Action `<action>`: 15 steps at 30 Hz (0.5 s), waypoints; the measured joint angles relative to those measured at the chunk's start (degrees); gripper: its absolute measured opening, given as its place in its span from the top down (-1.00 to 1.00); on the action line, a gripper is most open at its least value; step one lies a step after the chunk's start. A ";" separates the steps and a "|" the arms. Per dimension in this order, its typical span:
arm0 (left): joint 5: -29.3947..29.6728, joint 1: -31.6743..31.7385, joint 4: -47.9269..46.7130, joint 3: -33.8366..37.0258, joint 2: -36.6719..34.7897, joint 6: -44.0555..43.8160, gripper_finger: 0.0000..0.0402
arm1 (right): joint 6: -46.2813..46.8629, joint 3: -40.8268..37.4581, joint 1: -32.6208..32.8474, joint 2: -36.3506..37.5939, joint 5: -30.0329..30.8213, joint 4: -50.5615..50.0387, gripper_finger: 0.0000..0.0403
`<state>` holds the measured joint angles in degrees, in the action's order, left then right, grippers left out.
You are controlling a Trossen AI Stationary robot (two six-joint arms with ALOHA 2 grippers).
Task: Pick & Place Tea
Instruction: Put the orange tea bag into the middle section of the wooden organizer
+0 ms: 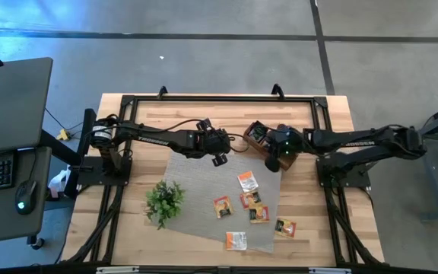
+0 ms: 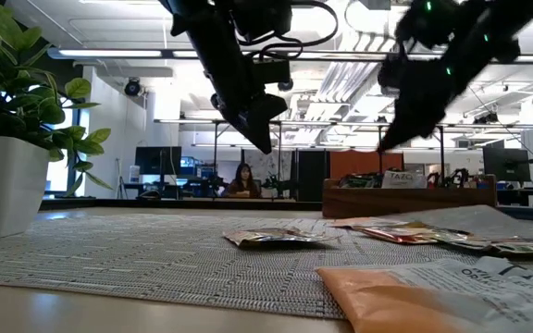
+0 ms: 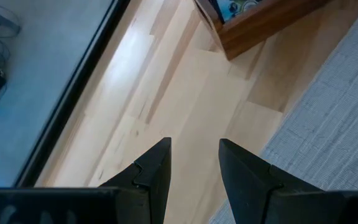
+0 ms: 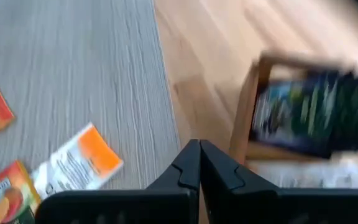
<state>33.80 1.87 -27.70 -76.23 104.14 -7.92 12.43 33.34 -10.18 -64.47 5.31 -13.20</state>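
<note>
A grey woven mat (image 1: 204,190) is lying across the middle of a pale wooden table (image 1: 333,114), and everything here is placed relative to that mat. Six tea sachets are resting flat, five of them on it, toward its right half: an orange-and-white sachet (image 1: 247,181) nearest the far edge, three orange sachets (image 1: 222,206) clustered just below it, another orange one (image 1: 284,227) on bare table just past the right edge, and a white-and-orange one (image 1: 236,240) at the near edge. A small green plant (image 1: 164,202) in a white pot is standing on the mat's left edge. A wooden box (image 1: 258,140) holding dark sachets is sitting on bare table just past the mat's far right corner. The left gripper (image 1: 219,160) is hanging in the air over the mat's far edge, near its middle, with its two dark fingers (image 3: 156,171) standing apart and grasping nothing. The right gripper (image 1: 272,163) is hovering at the mat's far right corner, just beside the wooden box, its fingers (image 4: 188,165) pressed tightly together with nothing between them. From table height, both arms are reaching down from above without touching the mat, and a person (image 2: 242,180) is sitting at a desk far back in the room.
</note>
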 joint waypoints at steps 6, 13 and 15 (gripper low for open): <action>-0.84 0.00 -2.30 0.02 0.00 -0.07 0.35 | -9.64 2.92 4.08 -0.02 -0.21 -0.66 1.00; -5.78 0.02 -1.43 0.02 0.00 -0.11 0.35 | -8.77 -2.97 6.84 -0.07 -8.06 9.69 0.84; -6.06 0.00 -1.05 0.02 0.00 -0.09 0.35 | -4.75 -4.54 7.04 -0.07 -10.11 11.38 0.75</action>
<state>27.75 1.87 -28.74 -76.20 104.14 -8.01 7.68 28.80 -3.14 -64.53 -4.79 -1.81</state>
